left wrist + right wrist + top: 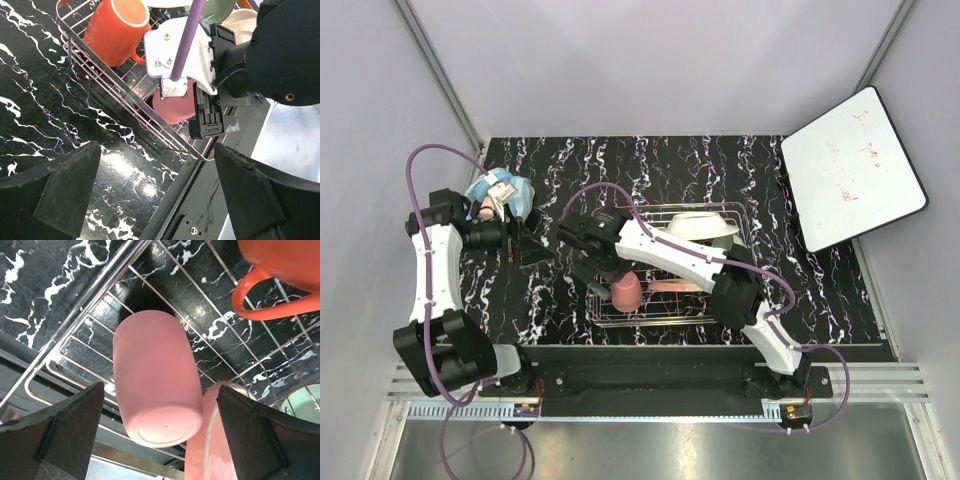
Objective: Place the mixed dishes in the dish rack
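Placement of the pink cup (155, 380) looks to us like the step in hand, and it is all but done: the cup lies on its side on the grid floor of the dish rack (85, 312), near the rack's near-left corner, with its base towards the wrist camera. The right gripper (160, 407) hangs directly over it with its fingers spread wide, a gap showing on either side of the cup, so we read the claw as gripping nothing. Just beside the cup the salmon-pink plate (207, 440) stands on edge, and the orange-red mug (280, 260) lies farther in with its handle towards the cup. The pale green bowl (217, 7) and a white dish (700, 222) sit at the rack's far end. The left gripper (155, 190) hovers outside the rack's left wall above the black marbled table (800, 290), its fingers equally wide apart and empty. We can see no dish outside the rack, so we judge the loading nearly complete. Next, we think, the right arm needs a straight lift, keeping both fingers off the cup, which could roll, and clear of the mug's handle.
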Available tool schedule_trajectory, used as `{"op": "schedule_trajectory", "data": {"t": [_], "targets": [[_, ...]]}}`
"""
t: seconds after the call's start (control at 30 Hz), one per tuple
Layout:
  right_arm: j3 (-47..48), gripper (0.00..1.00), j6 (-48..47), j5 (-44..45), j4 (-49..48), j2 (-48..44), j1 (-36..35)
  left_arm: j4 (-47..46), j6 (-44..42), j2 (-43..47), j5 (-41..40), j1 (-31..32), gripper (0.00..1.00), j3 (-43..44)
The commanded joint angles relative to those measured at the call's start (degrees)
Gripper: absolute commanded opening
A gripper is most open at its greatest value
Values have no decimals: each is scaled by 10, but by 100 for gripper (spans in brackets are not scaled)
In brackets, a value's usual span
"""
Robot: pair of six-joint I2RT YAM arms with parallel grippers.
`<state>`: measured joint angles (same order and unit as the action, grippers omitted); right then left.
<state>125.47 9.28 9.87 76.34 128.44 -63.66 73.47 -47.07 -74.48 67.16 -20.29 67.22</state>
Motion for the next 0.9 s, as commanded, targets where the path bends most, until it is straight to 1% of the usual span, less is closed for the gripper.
{"op": "schedule_trajectory", "data": {"t": [0.0,0.13,0.2,0.23,0.27,0.33,0.37,0.4,0.43,0.47,0.5,0.53,0.57,0.6,0.63,0.7,0.73,0.77,0.87], "targets": [[46,100,6,30,4,-41,-2,-13,0,11,-5,-3,99,0],[65,100,14,73,10,-85,-2,-43,29,11,-19,-3,99,-2],[77,100,18,115,13,-121,-1,-69,78,16,-47,-3,99,-4],[80,100,21,125,12,-136,10,-99,96,20,-62,-1,99,-9],[79,100,23,132,7,-177,18,-112,123,27,-91,-1,99,-11],[61,100,33,129,-38,-225,48,-154,151,35,-130,10,99,-21],[19,100,38,128,-63,-284,90,-172,188,40,-181,29,99,-24],[-8,100,46,119,-113,-313,117,-184,199,42,-204,40,99,-27],[-36,99,50,113,-138,-341,146,-205,209,43,-221,52,99,-30],[-95,100,56,107,-162,-397,215,-215,237,41,-262,79,99,-30],[-124,100,59,90,-206,-424,246,-221,246,38,-283,95,99,-26],[-152,100,64,82,-226,-447,284,-228,252,34,-300,111,99,-13],[-206,100,70,75,-245,-488,349,-234,273,23,-328,139,99,-4],[-229,100,69,47,-274,-502,380,-238,283,18,-333,151,99,4],[-261,100,66,39,-281,-513,404,-250,305,6,-340,159,99,25],[-280,100,63,30,-283,-508,449,-258,323,-9,-350,185,99,49],[-296,100,61,25,-283,-500,458,-264,335,-22,-359,191,99,73],[-302,100,63,22,-283,-495,465,-268,341,-24,-364,200,99,80],[-334,100,66,13,-295,-492,486,-301,370,-25,-393,200,99,86]]}}
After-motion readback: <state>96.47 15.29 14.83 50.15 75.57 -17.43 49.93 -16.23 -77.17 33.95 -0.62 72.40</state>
